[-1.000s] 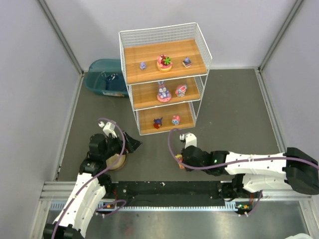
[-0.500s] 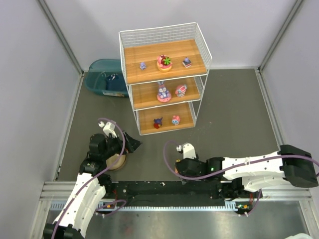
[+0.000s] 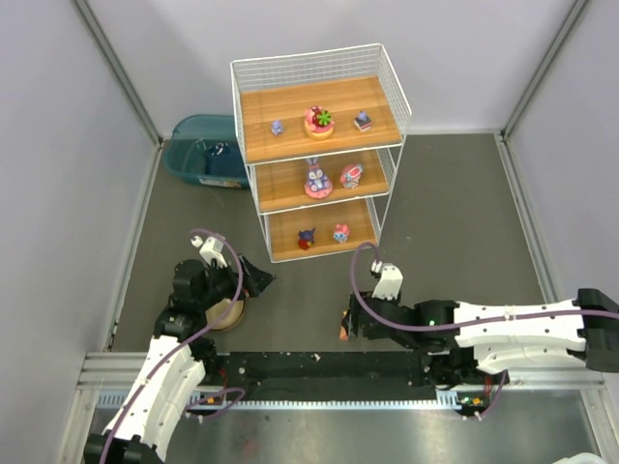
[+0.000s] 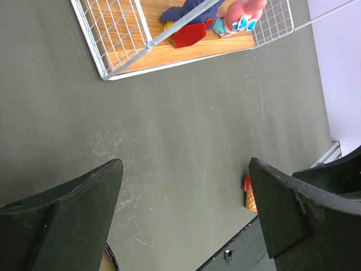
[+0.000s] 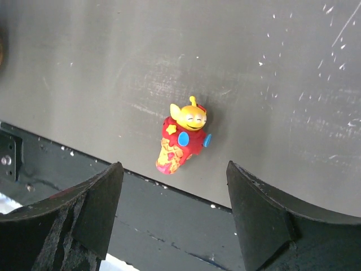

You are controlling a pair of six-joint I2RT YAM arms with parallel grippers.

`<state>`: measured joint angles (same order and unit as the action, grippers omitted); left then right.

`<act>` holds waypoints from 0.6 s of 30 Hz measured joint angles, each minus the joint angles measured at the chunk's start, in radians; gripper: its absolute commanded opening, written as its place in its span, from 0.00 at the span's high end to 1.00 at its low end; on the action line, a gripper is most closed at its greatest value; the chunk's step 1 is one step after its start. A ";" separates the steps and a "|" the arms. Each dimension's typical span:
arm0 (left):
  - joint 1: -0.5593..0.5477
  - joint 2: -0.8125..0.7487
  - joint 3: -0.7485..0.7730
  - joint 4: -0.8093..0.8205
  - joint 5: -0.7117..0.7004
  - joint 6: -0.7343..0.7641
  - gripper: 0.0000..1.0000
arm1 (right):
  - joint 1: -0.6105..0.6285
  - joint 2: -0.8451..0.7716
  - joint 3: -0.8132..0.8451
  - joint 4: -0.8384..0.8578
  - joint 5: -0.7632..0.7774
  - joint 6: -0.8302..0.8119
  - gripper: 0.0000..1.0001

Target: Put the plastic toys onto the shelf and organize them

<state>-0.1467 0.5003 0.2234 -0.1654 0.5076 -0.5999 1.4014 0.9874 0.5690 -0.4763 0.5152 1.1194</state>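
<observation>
Right wrist view: the right gripper (image 5: 174, 179) is seen with its fingers spread wide and nothing held, and a red-and-yellow figurine (image 5: 183, 141) is left lying on its side on the grey table (image 5: 271, 68) between them, touched by neither finger. It rests just beside the black rail (image 5: 67, 169) at the near edge, well apart from the shelf (image 3: 319, 58), so it is judged to have been let go for a fresh grasp rather than placed. Seven plastic toys are already set out on the boards: three on the top tier, two on the middle, two on the bottom. The left gripper (image 4: 186, 169) is also held fully apart and empty near the tan bowl (image 3: 227, 314), presumably parked clear of the working arm. A teal bin (image 3: 203, 150) stands left of the shelf. Compared with a second ago, the right jaws, then closed on the figurine, have been opened, the figurine has ended up nearer the rail, and the right arm has been shifted to the right; the left arm has not been moved.
</observation>
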 measured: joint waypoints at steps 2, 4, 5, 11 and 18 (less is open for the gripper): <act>0.000 0.000 0.000 0.000 0.000 0.000 0.01 | -0.005 0.047 0.017 -0.016 -0.002 0.061 0.26; 0.000 0.001 0.000 0.000 0.000 0.000 0.01 | -0.006 0.100 0.031 -0.024 -0.006 0.119 0.27; 0.000 0.002 0.000 0.001 0.000 0.000 0.01 | -0.006 0.118 0.034 -0.027 -0.008 0.139 0.27; 0.000 0.002 0.000 0.002 0.000 0.000 0.01 | -0.010 0.166 0.035 -0.027 -0.013 0.229 0.35; 0.000 0.002 0.000 0.002 0.000 0.000 0.01 | -0.045 0.134 -0.043 0.068 -0.040 0.253 0.36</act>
<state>-0.1467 0.5026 0.2234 -0.1635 0.5079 -0.5999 1.3567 1.1217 0.5255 -0.4080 0.4747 1.3727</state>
